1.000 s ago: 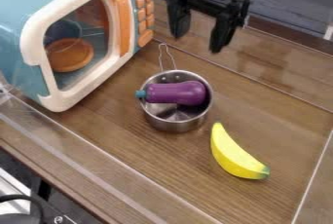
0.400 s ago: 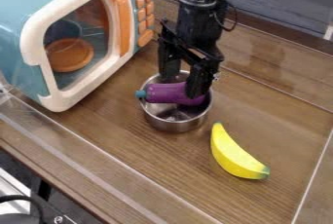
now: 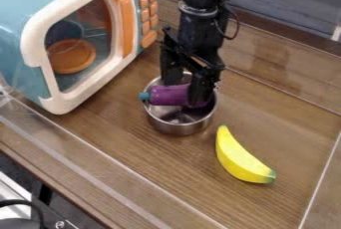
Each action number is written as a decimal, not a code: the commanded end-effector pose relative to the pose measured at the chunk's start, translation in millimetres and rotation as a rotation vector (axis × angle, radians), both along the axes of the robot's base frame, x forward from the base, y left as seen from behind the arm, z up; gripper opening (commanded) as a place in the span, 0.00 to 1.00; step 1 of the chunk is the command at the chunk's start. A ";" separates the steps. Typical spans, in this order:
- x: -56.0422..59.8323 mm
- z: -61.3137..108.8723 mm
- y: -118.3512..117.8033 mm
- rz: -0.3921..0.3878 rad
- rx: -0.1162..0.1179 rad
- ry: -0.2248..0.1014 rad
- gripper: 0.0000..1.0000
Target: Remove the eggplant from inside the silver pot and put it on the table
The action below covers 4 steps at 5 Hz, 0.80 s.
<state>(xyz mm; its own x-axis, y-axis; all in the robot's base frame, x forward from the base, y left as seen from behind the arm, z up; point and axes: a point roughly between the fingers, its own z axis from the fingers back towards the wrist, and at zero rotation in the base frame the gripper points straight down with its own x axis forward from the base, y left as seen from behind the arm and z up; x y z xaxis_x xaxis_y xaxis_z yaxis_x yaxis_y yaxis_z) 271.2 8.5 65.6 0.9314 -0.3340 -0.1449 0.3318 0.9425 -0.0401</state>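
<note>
Looking down, we see the gripper [image 3: 188, 82] with jaws spread wide astride the eggplant [image 3: 170, 95], holding nothing, eggplant lying across the pot [image 3: 177, 120] on the table [image 3: 120, 163], banana [image 3: 242, 155] nearby.

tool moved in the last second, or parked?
Yes. The tool has come down and toward the camera, from up beside the toy microwave to right over the eggplant in the silver pot, jaws open.
</note>
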 end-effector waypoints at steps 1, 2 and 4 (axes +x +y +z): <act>2.8 3.5 4.4 -0.002 0.003 -0.034 1.00; 2.4 0.0 5.4 -0.010 0.002 -0.038 1.00; 2.3 -6.6 7.3 -0.029 0.004 -0.046 1.00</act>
<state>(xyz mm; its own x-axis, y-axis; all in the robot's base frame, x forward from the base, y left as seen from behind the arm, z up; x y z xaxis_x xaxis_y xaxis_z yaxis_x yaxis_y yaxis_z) 272.3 11.6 55.6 0.9228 -0.3669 -0.1176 0.3661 0.9301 -0.0284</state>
